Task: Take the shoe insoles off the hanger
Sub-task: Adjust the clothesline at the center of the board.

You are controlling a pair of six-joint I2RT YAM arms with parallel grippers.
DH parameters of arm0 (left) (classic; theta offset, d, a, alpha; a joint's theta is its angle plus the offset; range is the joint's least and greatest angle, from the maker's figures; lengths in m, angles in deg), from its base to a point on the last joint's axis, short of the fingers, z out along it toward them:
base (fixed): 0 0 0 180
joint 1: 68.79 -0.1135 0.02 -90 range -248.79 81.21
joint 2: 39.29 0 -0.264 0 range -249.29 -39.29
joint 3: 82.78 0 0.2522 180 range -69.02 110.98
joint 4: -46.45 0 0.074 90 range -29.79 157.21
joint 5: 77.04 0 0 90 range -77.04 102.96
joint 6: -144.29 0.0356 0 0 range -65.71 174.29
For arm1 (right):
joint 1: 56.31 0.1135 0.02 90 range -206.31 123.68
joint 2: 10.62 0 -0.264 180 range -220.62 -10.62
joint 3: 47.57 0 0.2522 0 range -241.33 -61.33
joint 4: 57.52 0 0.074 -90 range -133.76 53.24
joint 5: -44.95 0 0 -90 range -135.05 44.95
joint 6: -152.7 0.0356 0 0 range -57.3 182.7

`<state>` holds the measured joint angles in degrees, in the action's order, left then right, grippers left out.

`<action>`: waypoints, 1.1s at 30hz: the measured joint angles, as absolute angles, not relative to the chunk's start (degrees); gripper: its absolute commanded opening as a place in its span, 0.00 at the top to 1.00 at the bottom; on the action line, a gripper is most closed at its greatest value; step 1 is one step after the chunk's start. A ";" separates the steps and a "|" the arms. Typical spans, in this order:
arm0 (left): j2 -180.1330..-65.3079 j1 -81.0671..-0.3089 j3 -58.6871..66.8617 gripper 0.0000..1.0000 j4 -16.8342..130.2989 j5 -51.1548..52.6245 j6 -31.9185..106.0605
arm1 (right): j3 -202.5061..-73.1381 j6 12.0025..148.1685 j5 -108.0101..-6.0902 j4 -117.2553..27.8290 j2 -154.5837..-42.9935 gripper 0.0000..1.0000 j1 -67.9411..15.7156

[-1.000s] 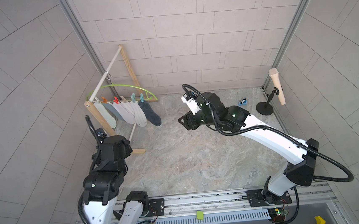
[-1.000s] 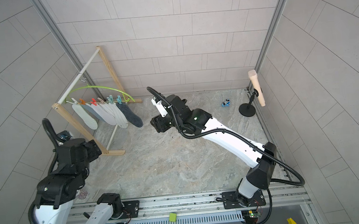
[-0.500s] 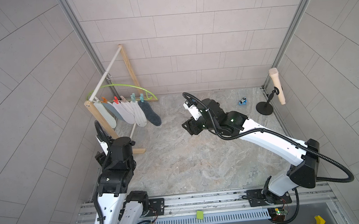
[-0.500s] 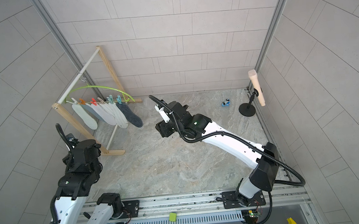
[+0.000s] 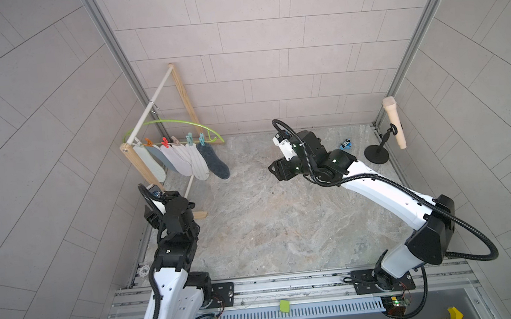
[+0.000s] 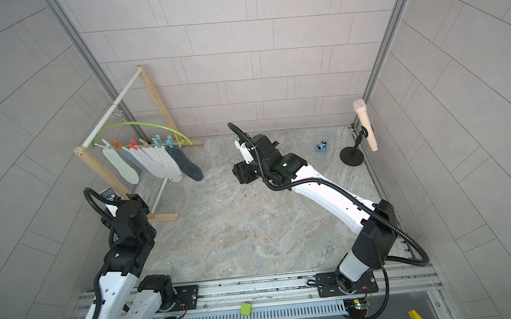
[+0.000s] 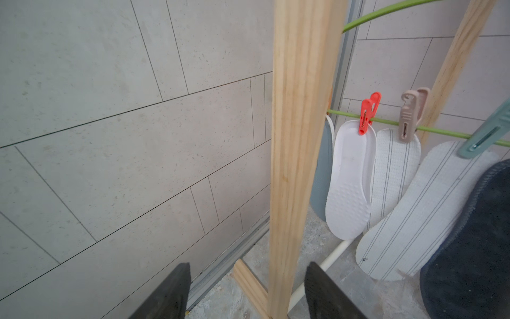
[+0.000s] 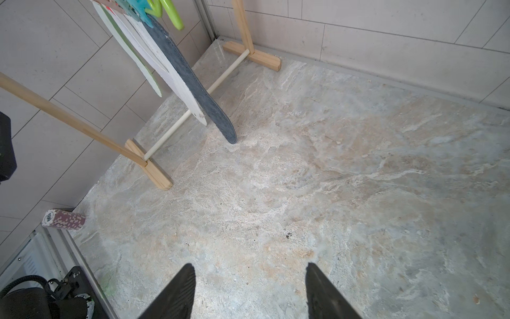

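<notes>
The lime-green hanger (image 5: 179, 122) (image 6: 139, 124) hangs from the rack's white rod, and several shoe insoles are pinned along its bar. From the near end they run pale mint (image 5: 152, 166), blue-grey, white dotted (image 7: 347, 187), two grey-striped (image 7: 414, 215) and grey felt (image 5: 214, 163) (image 8: 193, 80). My left gripper (image 7: 248, 264) is open low beside the rack's near wooden post (image 7: 295, 154), short of it and holding nothing. My right gripper (image 8: 248, 265) (image 5: 278, 171) hovers open over bare floor, well to the right of the insoles.
The wooden rack (image 5: 142, 166) stands along the left wall with feet on the floor (image 8: 158, 175). A beige handle on a black stand (image 5: 394, 123) and a small blue object (image 5: 345, 144) sit back right. A poker-chip stack (image 8: 63, 219) lies by the left wall.
My left arm has swung lower and closer to the rack's near foot, its jaws narrowing somewhat. My right arm has sunk and moved a little to the right, away from the rack.
</notes>
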<state>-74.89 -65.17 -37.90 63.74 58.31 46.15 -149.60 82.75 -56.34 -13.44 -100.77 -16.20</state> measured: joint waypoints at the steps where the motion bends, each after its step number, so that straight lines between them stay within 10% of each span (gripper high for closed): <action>1: -75.65 -65.61 -37.97 0.32 62.61 57.91 46.17 | -149.78 82.86 -56.67 -13.33 -101.01 0.35 -16.20; 33: -93.27 -75.03 -33.86 0.40 47.44 46.13 44.93 | -151.48 84.18 -60.01 -10.92 -102.67 0.36 -17.53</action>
<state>-93.27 -75.03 -33.86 47.44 46.13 44.93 -151.48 84.18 -60.01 -10.92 -102.67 -17.53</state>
